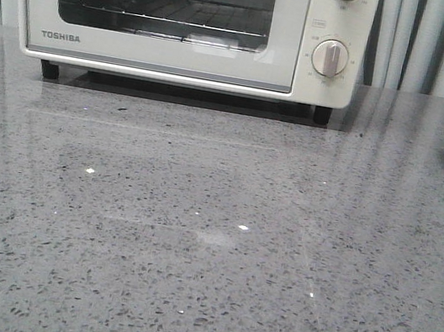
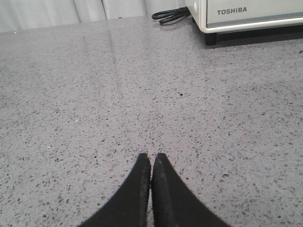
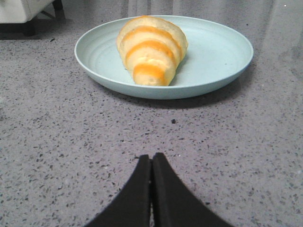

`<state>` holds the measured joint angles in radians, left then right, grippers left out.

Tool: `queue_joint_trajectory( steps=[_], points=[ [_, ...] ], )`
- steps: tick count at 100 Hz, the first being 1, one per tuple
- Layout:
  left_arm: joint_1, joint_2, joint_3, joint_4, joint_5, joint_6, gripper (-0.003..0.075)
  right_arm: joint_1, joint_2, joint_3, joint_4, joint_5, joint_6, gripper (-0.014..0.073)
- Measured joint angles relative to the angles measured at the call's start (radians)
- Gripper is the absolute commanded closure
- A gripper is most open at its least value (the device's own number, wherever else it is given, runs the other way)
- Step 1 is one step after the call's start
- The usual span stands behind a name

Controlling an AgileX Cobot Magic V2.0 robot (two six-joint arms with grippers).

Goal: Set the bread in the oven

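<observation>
Right gripper [image 3: 151, 158] clenched, empty; left gripper [image 2: 151, 158] likewise | bread [image 3: 150, 49] on pale-green plate [image 3: 222, 52] | likely light, soft, crushable | grip gently across thick middle | oven [image 1: 187, 19] door closed

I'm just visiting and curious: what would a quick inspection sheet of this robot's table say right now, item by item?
Surface: grey speckled stone table, glossy, with reflections.
Job's things: oven at the back, door shut, wire rack visible through the glass; bread lying on a pale green plate to the right of the oven.
Clutter: nothing seen.
Grippers: left gripper shut and empty, above bare table; right gripper shut and empty, facing the plate, not touching it.
Cables: a black cord lies coiled beside the oven.
Surroundings: pale curtain behind the table.
</observation>
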<state>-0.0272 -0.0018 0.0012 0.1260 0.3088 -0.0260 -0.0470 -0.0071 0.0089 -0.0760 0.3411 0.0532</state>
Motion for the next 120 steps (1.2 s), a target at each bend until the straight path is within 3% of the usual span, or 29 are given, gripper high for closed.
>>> queue_joint_trajectory(
  steps=[73, 97, 120],
  points=[
    [0.000, 0.000, 0.000, 0.000, -0.008, 0.002, 0.0741, 0.000, 0.000, 0.000, 0.000, 0.000, 0.000, 0.0662],
    [0.000, 0.000, 0.000, -0.021, -0.137, 0.002, 0.0741, 0.000, 0.000, 0.000, 0.000, -0.029, 0.002, 0.0662],
    [0.000, 0.000, 0.000, -0.094, -0.334, 0.002, 0.0741, 0.000, 0.000, 0.000, 0.013, -0.259, 0.008, 0.0662]
  ],
)
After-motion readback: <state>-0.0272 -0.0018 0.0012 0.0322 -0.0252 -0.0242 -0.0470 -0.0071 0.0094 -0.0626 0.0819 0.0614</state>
